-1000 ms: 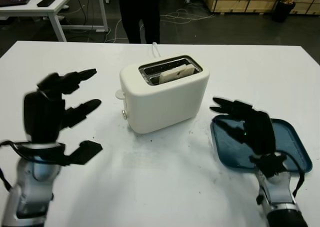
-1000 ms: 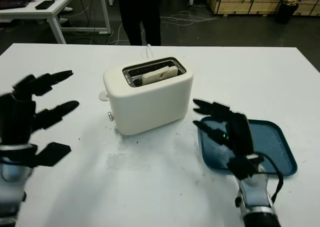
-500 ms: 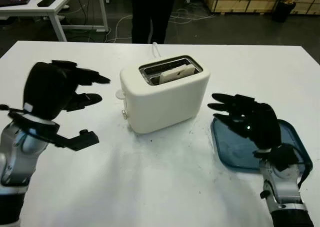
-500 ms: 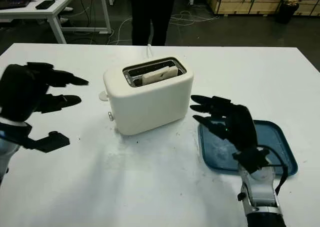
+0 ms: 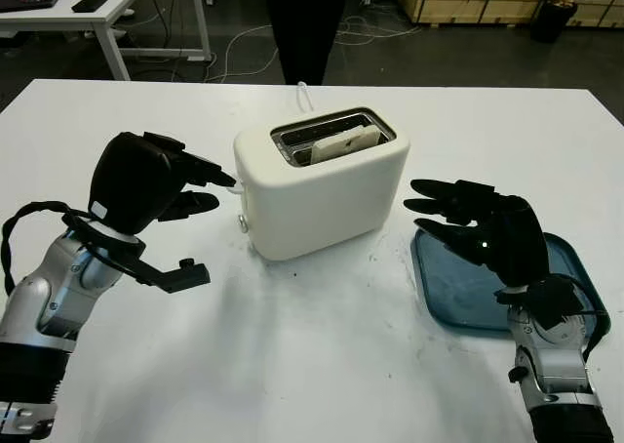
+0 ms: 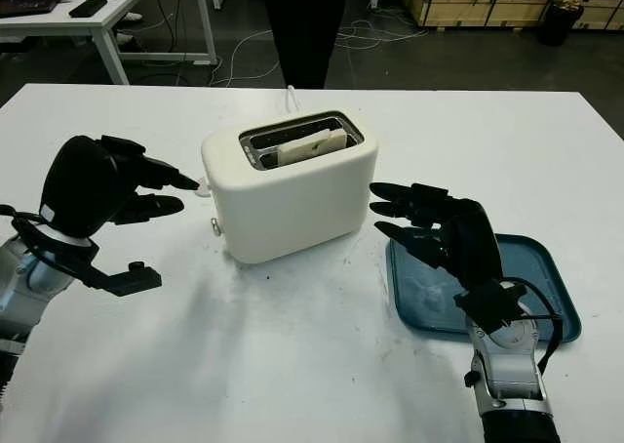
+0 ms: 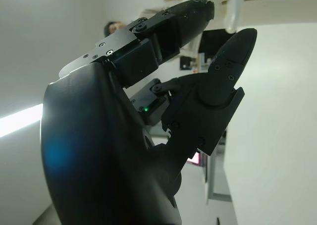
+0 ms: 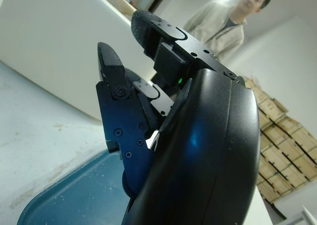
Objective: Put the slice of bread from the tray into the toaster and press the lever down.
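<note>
The white toaster [image 5: 322, 184] stands mid-table with the bread slice [image 5: 343, 142] sitting in its near slot, top edge showing. Its white lever knob [image 5: 233, 183] sticks out of the toaster's left end, high up. My left hand [image 5: 210, 194] is open just left of the toaster, its upper fingertip at the knob; whether it touches is unclear. The blue tray [image 5: 570, 267] lies at the right with nothing on it. My right hand [image 5: 439, 214] is open above the tray's left rim, fingers pointing toward the toaster's right side.
A person [image 5: 307, 23] in dark trousers stands behind the table's far edge, also seen as a person [image 8: 223, 17] past my right hand. The toaster's white cord [image 5: 304, 94] runs off the back. Bare white tabletop [image 5: 322, 345] lies in front of the toaster.
My left hand has swung right and down toward the toaster, bringing its fingertips to the lever knob. The right hand has barely shifted. The person behind has stepped right.
</note>
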